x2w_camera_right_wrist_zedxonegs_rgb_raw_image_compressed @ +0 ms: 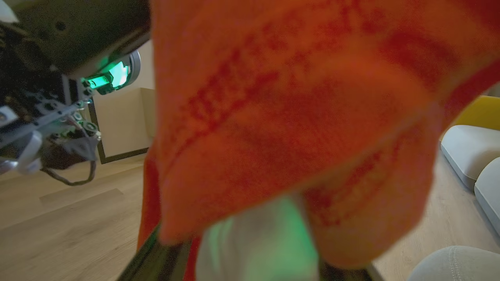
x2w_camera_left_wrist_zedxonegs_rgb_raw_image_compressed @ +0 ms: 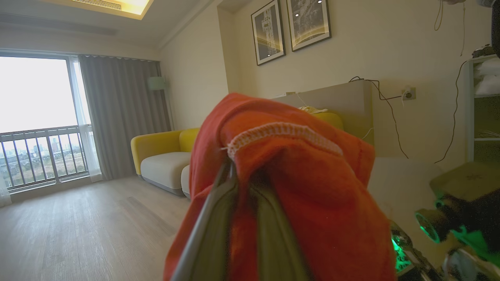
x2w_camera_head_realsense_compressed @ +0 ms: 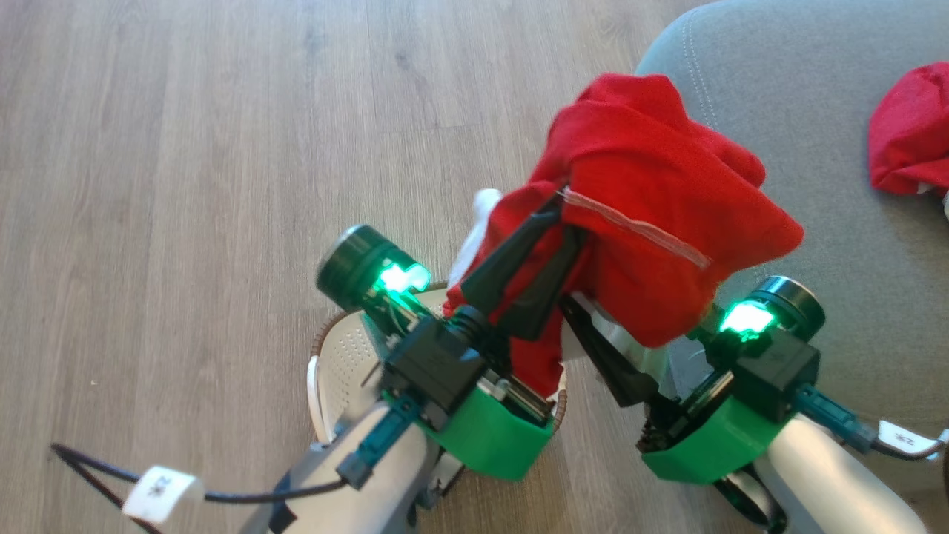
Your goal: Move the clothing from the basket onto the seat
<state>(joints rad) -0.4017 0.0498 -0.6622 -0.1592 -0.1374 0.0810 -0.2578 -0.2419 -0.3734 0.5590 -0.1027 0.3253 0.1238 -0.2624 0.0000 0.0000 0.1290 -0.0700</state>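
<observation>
1. Bare wood floor (x2w_camera_head_realsense_compressed: 185, 185) takes up the left of the head view. A black cable with a white tag (x2w_camera_head_realsense_compressed: 161, 493) trails from the left forearm.
2. The basket (x2w_camera_head_realsense_compressed: 337, 363) sits on the floor under the left arm, which hides most of it. Only a perforated cream wall and a stretch of braided rim show.
3. A white fuzzy patch (x2w_camera_head_realsense_compressed: 483, 204) peeks out above the basket.
4. Just right of it, the left end effector (x2w_camera_head_realsense_compressed: 563, 219) points up and to the right. Its fingers are pressed together, pinching the red garment (x2w_camera_head_realsense_compressed: 652, 170) at a pale stitched hem.
5. The right end effector (x2w_camera_head_realsense_compressed: 604, 334) stands spread wide beneath the cloth, which drapes over it and hides its tips.
6. The seat (x2w_camera_head_realsense_compressed: 801, 96) fills the right, its rounded corner partly behind the held garment. A second red garment (x2w_camera_head_realsense_compressed: 908, 141) lies on it at the far edge.
7. In the left wrist view, a window (x2w_camera_left_wrist_zedxonegs_rgb_raw_image_compressed: 35, 93), grey curtain (x2w_camera_left_wrist_zedxonegs_rgb_raw_image_compressed: 117, 113), yellow sofa (x2w_camera_left_wrist_zedxonegs_rgb_raw_image_compressed: 156, 156) and framed pictures (x2w_camera_left_wrist_zedxonegs_rgb_raw_image_compressed: 291, 29) stand behind the cloth, which blocks the middle.
8. The red garment hangs bunched in the air between basket and seat. Its long axis runs diagonally, from a tail over the basket's right rim up to a peak over the seat's corner. The hem slants down and right from the fingertips.
</observation>
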